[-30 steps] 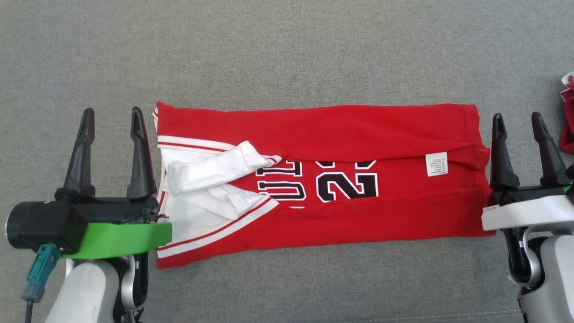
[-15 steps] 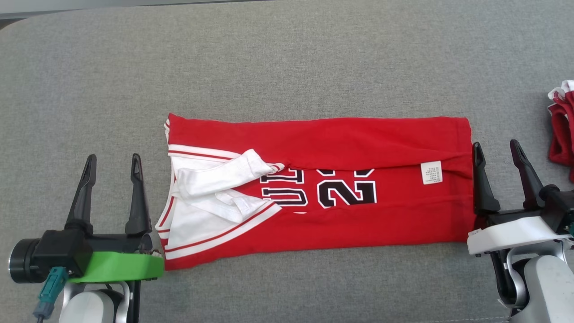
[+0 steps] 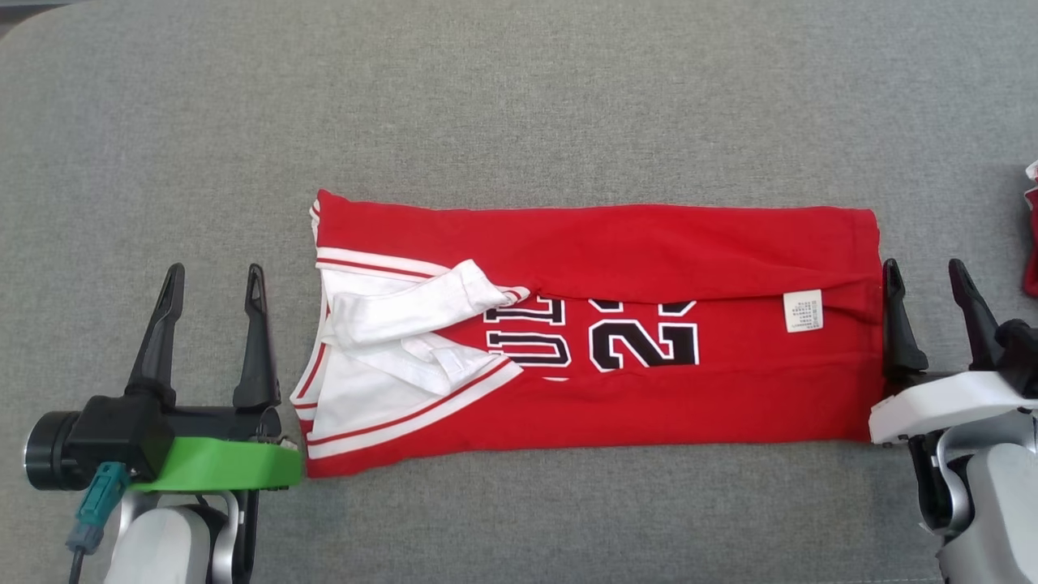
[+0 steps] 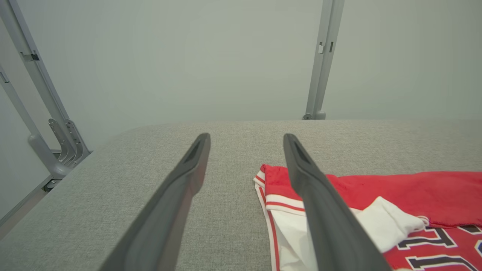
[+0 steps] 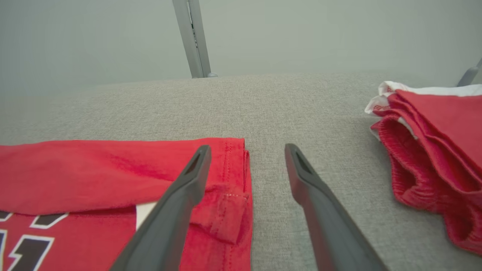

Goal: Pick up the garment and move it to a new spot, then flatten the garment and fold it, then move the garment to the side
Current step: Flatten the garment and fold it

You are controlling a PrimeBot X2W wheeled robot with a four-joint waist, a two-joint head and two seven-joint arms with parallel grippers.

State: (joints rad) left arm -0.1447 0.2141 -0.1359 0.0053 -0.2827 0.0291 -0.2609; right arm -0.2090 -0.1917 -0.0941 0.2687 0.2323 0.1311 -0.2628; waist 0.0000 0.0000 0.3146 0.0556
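Presently the left gripper (image 3: 215,272) is standing with its jaws spread wide and gripping nothing, tips pointing out over the grey surface (image 3: 519,97). The shirt (image 3: 616,251) is lying flat just to the right of its inner finger, not between the jaws, and is stretching across to the right gripper. It is showing as a long red band, apparently folded lengthwise. Its white striped end (image 3: 365,381) is nearest the left jaws, black print is sitting mid-length, and a tag (image 3: 803,311) is lying near the far hem.

Handling, as judged: the cloth is looking soft, light and limp. Lifted by one point, it is likely to sag and shed its folds, and the loose white sleeve may slip out. Both short ends are offering the best hold, each pinch taking every layer.

The right gripper (image 3: 924,268) is likewise gaping wide and empty. Its inner finger is sitting right at the hem; contact cannot be confirmed. Beyond its outer finger, apart from the shirt, a pile (image 5: 433,150) of other red-and-white clothes is resting on the surface. That pile is limiting room on that side. Nothing is blocking either approach to the shirt.
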